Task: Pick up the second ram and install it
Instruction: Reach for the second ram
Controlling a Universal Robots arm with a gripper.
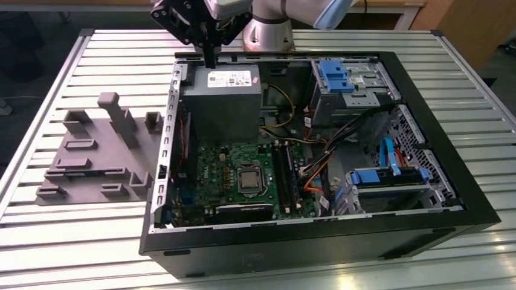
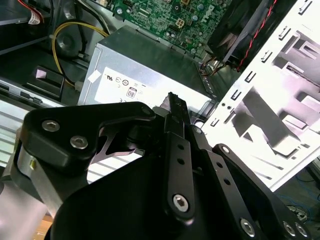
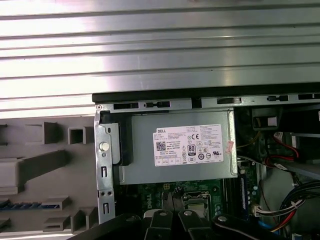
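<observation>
**Headcount on the PC rig**

I'm counting one arm (image 1: 282, 9) carrying one gripper (image 1: 209, 60), one open computer case (image 1: 322, 241) and one grey holder block (image 1: 89, 163), all sharing one counter (image 1: 81, 241). Inside, I'm seeing one power supply (image 1: 222, 103), one green motherboard (image 1: 214, 163), one CPU socket (image 1: 248, 179) and two blue drive caddies (image 1: 335, 75). The first wrist view is showing one ram stick (image 3: 30, 205).

You are looking at the second ram (image 3: 27, 205) showing as a thin bluish strip, sitting in the grey holder (image 3: 60, 165).
</observation>
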